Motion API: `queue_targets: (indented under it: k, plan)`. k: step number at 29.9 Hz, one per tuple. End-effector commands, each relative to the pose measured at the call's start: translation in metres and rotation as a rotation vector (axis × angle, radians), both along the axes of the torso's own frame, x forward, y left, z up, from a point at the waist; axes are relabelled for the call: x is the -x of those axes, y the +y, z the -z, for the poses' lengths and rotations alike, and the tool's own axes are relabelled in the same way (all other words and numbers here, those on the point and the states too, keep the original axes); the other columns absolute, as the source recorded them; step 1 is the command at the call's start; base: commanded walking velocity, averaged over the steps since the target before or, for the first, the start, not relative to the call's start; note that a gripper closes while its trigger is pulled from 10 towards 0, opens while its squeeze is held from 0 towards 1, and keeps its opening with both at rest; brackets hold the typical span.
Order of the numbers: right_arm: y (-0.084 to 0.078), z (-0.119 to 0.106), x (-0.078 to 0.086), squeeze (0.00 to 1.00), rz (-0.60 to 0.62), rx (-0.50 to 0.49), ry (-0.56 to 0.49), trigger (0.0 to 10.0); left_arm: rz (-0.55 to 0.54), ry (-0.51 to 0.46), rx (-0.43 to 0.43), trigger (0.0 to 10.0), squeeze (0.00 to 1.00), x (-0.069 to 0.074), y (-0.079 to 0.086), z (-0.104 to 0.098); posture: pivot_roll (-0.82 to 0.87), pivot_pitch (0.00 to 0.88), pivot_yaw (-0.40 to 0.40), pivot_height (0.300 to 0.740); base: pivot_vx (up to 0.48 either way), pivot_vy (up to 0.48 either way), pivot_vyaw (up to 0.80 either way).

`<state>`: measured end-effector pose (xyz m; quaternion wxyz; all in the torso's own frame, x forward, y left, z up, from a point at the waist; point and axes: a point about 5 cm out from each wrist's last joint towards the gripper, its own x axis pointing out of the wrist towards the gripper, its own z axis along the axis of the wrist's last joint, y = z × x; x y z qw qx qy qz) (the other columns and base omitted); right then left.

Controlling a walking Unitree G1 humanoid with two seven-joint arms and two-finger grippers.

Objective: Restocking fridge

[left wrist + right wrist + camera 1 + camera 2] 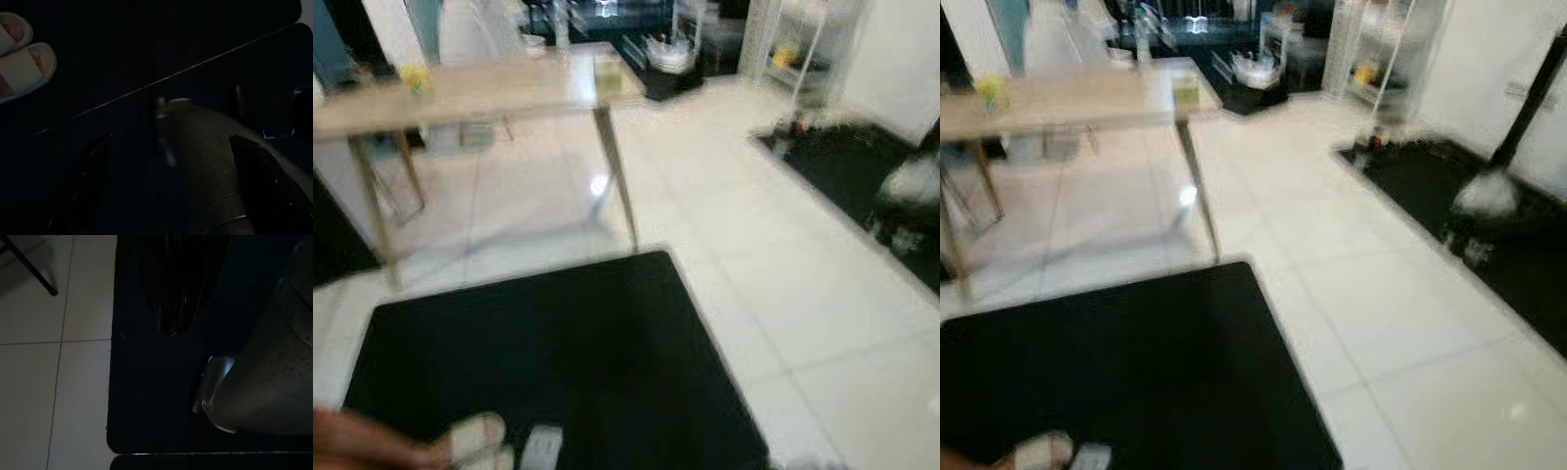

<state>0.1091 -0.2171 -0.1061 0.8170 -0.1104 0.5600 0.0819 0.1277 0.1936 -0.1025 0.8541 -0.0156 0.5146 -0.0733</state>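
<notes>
Blur smears both head views, so I read only the big shapes. A black mat point(548, 362) covers the near floor, lying on white tiles point(803, 294). Beyond the mat, at far left, stands a light wooden table; its tabletop point(480, 88) carries a small yellow object point(414, 78) near its left end and a pale, unclear item point(605, 70) at its right corner. A second dark mat point(1469, 206) lies along the right side, with a dark pole and a pale blurred shape point(1485, 194) standing on it. Metal shelving point(1371, 49) sits at far right, too soft for me to read what it holds. I cannot make out a fridge or any stock for it.

At the near left edge a person's foot in a pale slipper point(478, 439) rests on the mat, and in the left wrist view two slippered feet point(22, 63) sit on the same dark surface.

Both arms hang low. In the left wrist view the left gripper point(171, 196) is barely visible in the dark, its jaws standing apart with nothing between them. In the right wrist view I see both black fingers point(171, 289) of the right gripper over the mat's edge, closed together.
</notes>
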Motion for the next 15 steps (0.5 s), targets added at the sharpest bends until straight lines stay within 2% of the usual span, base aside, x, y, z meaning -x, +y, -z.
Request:
queue_targets:
  k: [1,15]
  plan:
    - [0.0068,0.0017,0.0017,0.0,-0.006,-0.023,0.008,10.0,-0.006,0.02,0.008,10.0,0.0,0.006,0.0004,0.0019,0.07,0.0,-0.037,0.74,0.0,0.0,0.0]
    - [0.0041,-0.0001,-0.0027,0.0,-0.013,-0.017,-0.002,10.0,-0.014,0.03,0.028,10.0,0.0,0.0104,-0.0034,0.0036,0.04,0.0,-0.035,0.74,0.0,0.0,0.0]
